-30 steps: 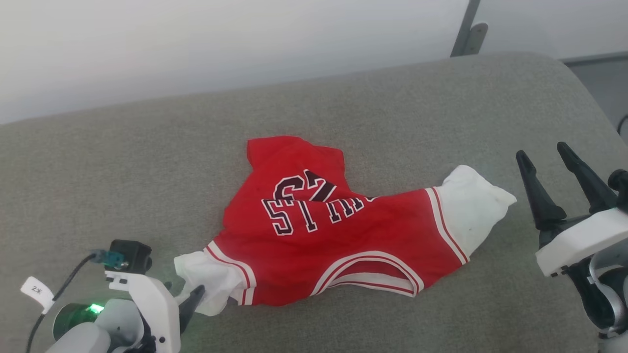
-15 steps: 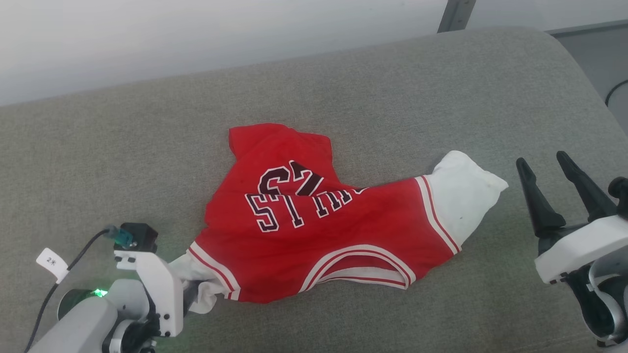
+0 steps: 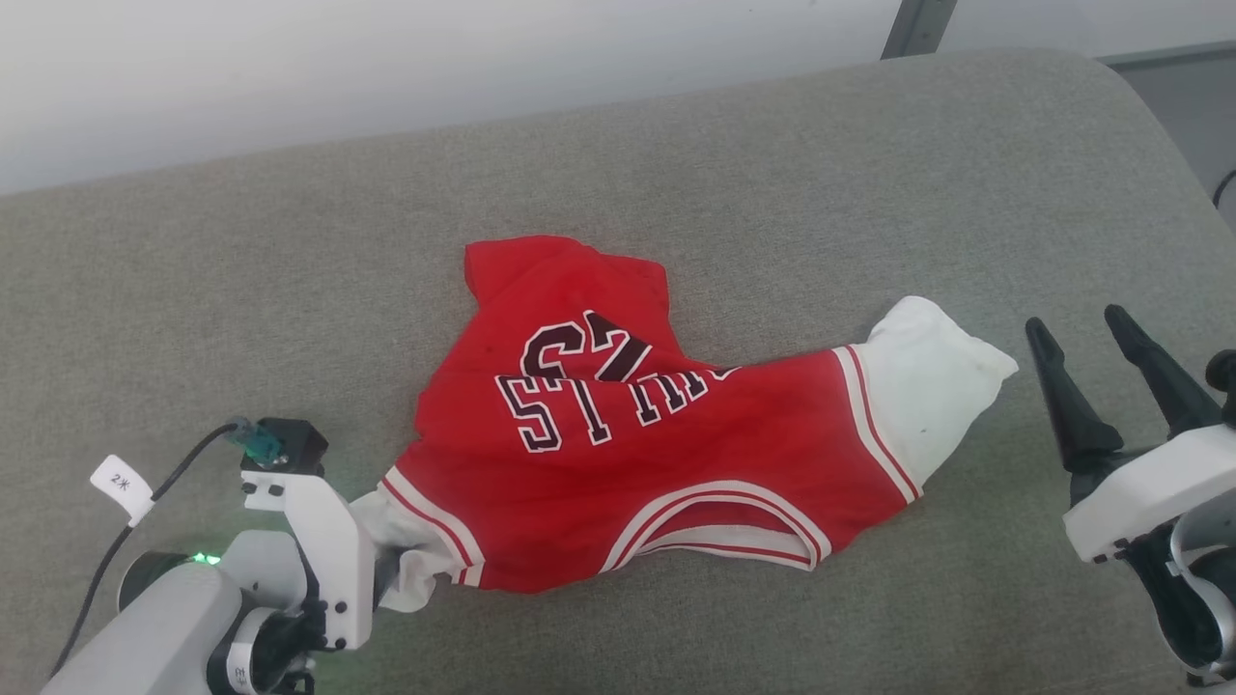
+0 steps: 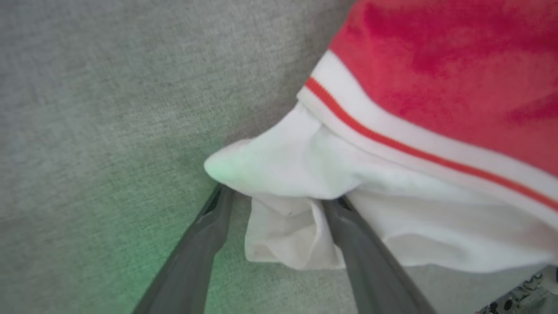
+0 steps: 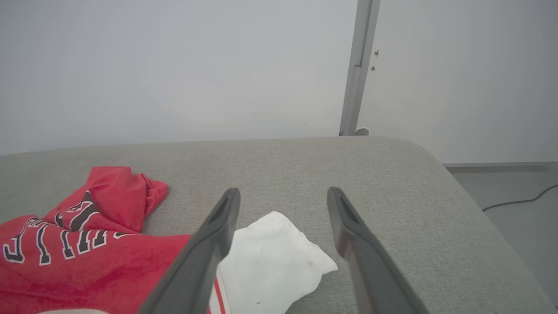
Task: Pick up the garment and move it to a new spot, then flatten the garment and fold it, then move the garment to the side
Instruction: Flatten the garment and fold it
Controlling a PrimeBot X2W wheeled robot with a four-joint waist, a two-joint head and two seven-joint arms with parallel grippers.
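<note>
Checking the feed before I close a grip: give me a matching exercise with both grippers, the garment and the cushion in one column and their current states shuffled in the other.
Column A
1. left gripper
2. right gripper
3. garment
4. grey cushion

Column B
a. rumpled, not yet flat
b. open, fingers astride a white sleeve
c. lying under the cloth
d. open, apart from the cloth

Pairs: 1-b, 2-d, 3-a, 4-c.
</note>
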